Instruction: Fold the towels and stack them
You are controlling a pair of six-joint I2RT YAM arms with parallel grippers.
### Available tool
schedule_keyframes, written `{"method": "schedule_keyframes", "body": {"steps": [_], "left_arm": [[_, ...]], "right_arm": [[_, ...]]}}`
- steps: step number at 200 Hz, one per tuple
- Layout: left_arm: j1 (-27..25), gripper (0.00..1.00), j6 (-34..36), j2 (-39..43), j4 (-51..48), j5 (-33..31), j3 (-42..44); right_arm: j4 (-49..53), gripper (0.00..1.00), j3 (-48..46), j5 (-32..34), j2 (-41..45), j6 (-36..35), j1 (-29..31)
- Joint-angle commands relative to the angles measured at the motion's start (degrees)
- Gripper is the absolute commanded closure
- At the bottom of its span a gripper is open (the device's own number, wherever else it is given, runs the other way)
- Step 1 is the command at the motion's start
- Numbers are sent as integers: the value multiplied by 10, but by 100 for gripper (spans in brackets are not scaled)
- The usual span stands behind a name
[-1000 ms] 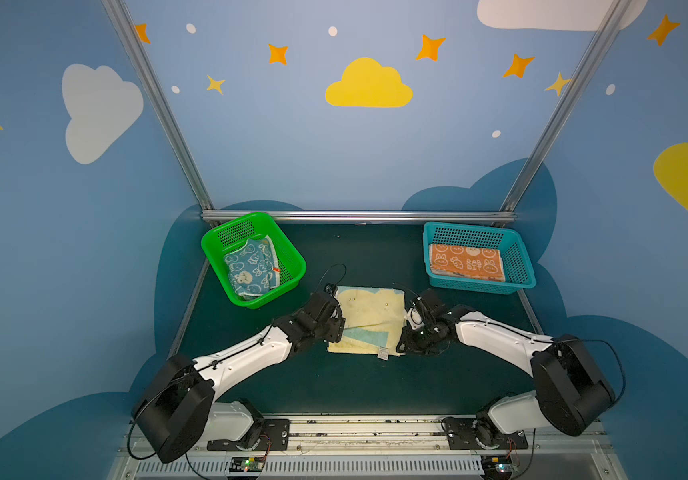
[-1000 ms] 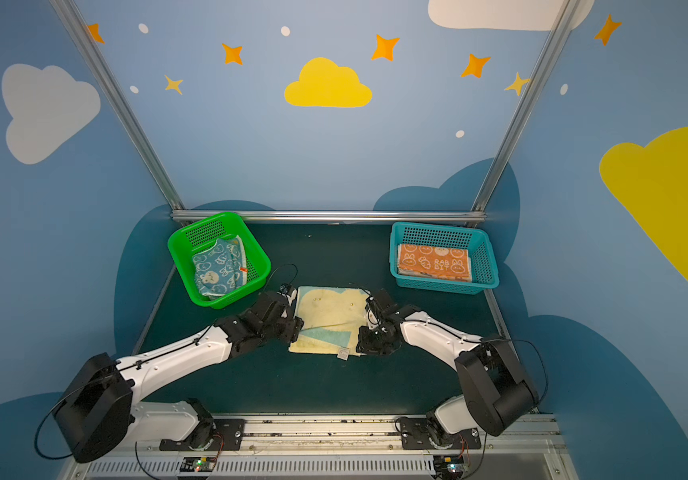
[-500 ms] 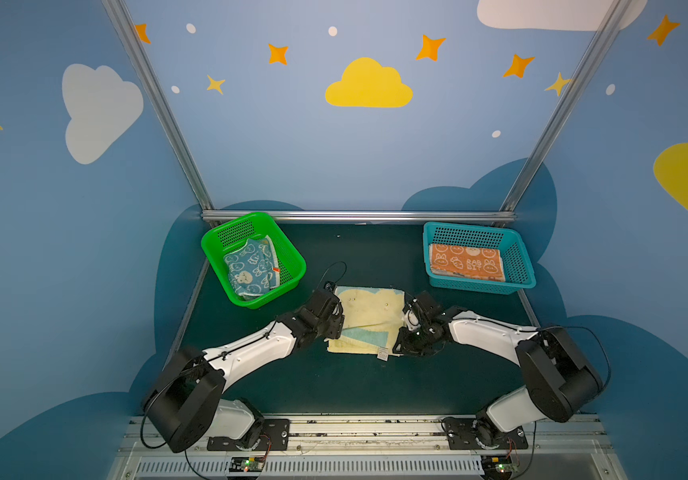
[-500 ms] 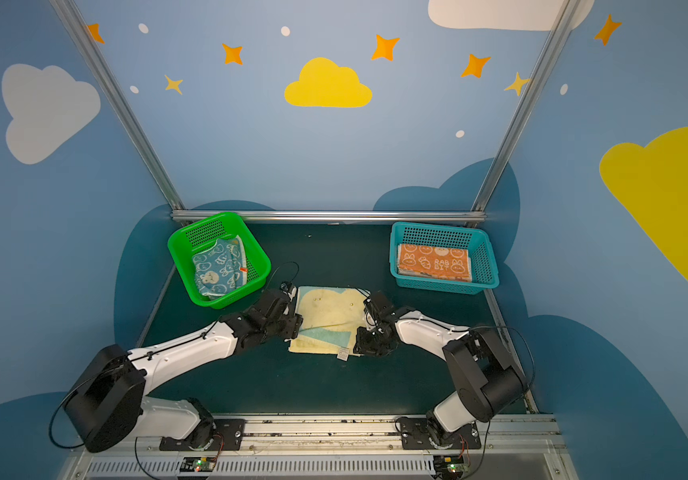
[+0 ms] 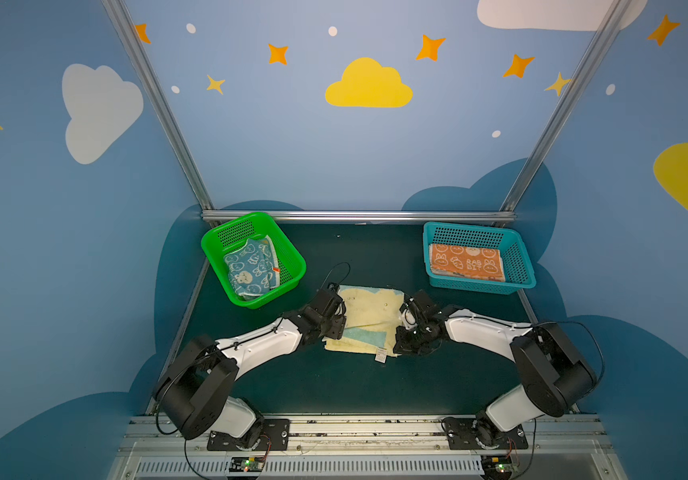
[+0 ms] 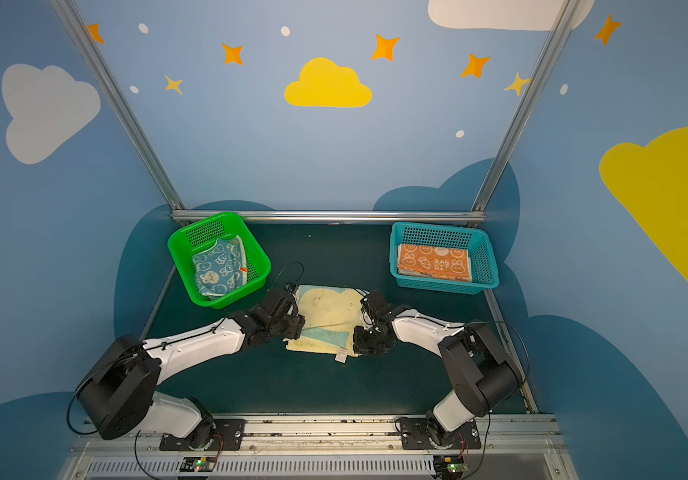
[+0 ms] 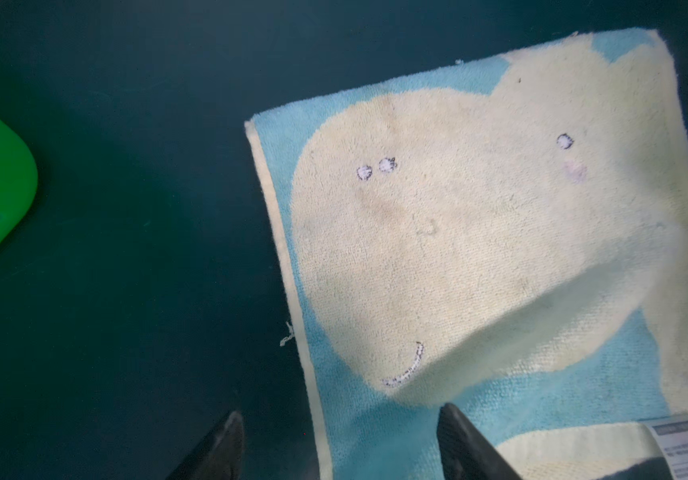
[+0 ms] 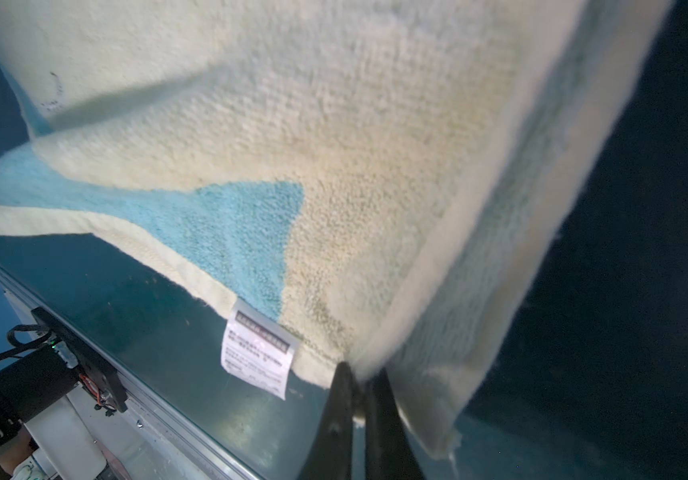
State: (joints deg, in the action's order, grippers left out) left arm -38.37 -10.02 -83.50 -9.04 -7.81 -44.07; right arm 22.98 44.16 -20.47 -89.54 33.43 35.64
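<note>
my right fingers (image 8: 336, 415) pinched tight on pale yellow towel (image 5: 369, 309), 5 o'clock corner — left fingers (image 7: 458, 440) spread wide, empty, straddling its 8 o'clock edge.

On the tabletop (image 5: 355, 386), the middle towel (image 5: 369, 309) lies between the two arms. The left pincer (image 7: 340, 415) straddles its left edge and the right pincer (image 8: 362, 370) sits at its near right corner, beside the label (image 5: 381, 356). Behind it to the left stands the left basket (image 5: 251, 216), with a second towel (image 5: 251, 270) in it. Behind it to the right stands the right basket (image 5: 471, 226), with a third towel (image 5: 467, 262) inside.
</note>
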Motion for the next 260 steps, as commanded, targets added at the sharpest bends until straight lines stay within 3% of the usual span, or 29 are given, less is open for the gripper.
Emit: {"method": "schedule_keyframes", "body": {"steps": [1, 70, 149, 161, 194, 223, 260], "left_arm": [[2, 27, 5, -5, 2, 3, -12], [2, 27, 9, -11, -5, -2, -14], [2, 27, 12, -18, -15, -4, -20], [2, 27, 12, -20, -16, -5, -21], [3, 27, 11, -21, -21, -14, -24], [18, 26, 11, -30, -35, 5, -47], [48, 26, 19, -73, -88, 29, -126]], "right_arm": [[20, 100, 18, 9, 16, -4, 4], [115, 100, 38, 56, 73, -18, 4], [129, 100, 26, 66, 28, -28, 4], [122, 84, 26, 57, 21, -32, 4], [143, 67, 48, 91, 34, -40, 4], [172, 61, 92, 148, 63, -81, 1], [192, 61, 175, 188, 36, -188, -12]]}}
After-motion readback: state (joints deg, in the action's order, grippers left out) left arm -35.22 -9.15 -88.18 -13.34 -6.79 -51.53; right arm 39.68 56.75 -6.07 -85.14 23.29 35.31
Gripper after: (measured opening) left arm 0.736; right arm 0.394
